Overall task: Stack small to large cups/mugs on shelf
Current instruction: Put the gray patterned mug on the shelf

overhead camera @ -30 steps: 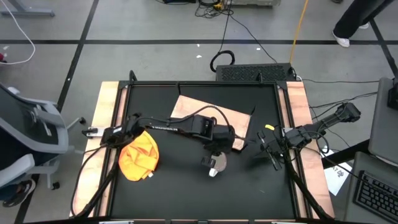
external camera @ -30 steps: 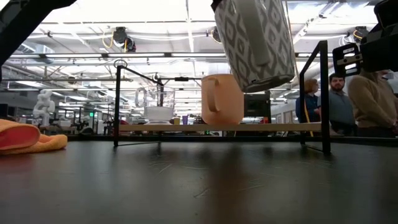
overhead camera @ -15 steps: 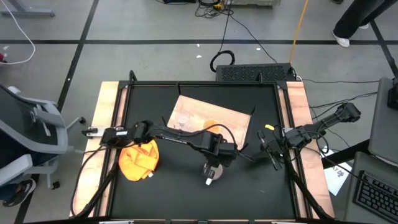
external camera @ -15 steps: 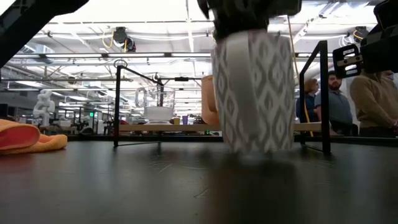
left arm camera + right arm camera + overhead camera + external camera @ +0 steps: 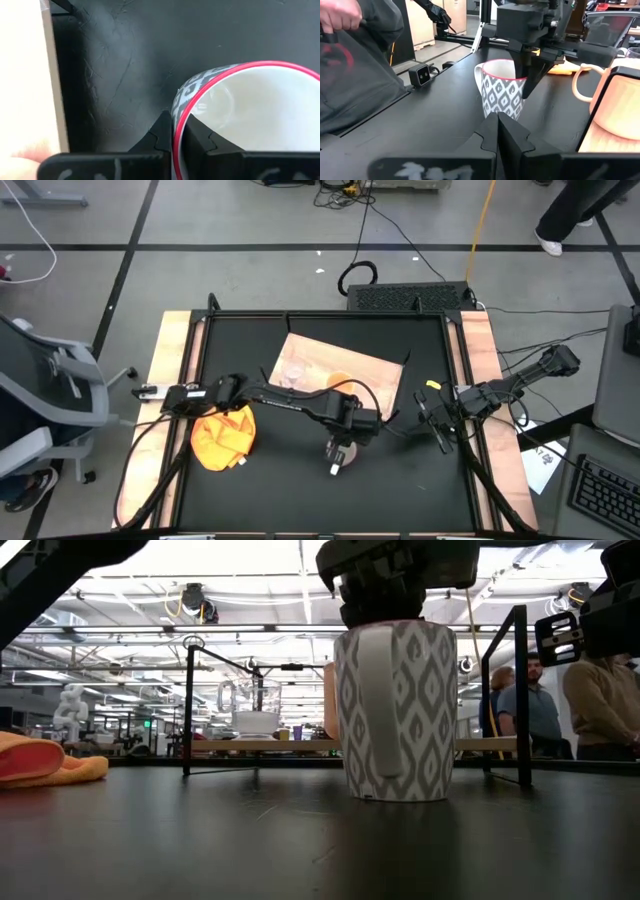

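Lowered white mug (image 5: 395,712) now upright on tabletop (image 5: 400,480) in front of shelf (image 5: 340,370), left gripper (image 5: 179,131) pinching its rim (right gripper (image 5: 497,129) shut, idle); stacking undone.

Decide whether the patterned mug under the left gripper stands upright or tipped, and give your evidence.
Upright. In the low view the patterned mug has its base flat on the black tabletop, sides vertical; the left gripper pinches its rim from above.
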`<action>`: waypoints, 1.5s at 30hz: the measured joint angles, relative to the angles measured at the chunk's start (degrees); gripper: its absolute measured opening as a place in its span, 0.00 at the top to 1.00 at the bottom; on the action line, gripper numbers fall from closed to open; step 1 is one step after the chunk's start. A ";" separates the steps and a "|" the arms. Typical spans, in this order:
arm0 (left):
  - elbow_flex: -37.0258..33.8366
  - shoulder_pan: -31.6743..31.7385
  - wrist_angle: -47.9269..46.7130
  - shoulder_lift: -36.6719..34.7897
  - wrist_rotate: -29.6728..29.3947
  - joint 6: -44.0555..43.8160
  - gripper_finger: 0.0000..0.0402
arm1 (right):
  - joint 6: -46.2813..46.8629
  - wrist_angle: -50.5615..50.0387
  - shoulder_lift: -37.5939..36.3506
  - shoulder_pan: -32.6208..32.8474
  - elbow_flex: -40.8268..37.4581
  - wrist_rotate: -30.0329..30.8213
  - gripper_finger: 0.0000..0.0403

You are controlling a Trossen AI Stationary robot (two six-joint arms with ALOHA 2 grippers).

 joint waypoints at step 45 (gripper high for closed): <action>-0.20 -2.73 3.63 0.39 -5.11 0.27 0.88 | -0.04 0.02 0.00 0.00 0.00 0.00 1.00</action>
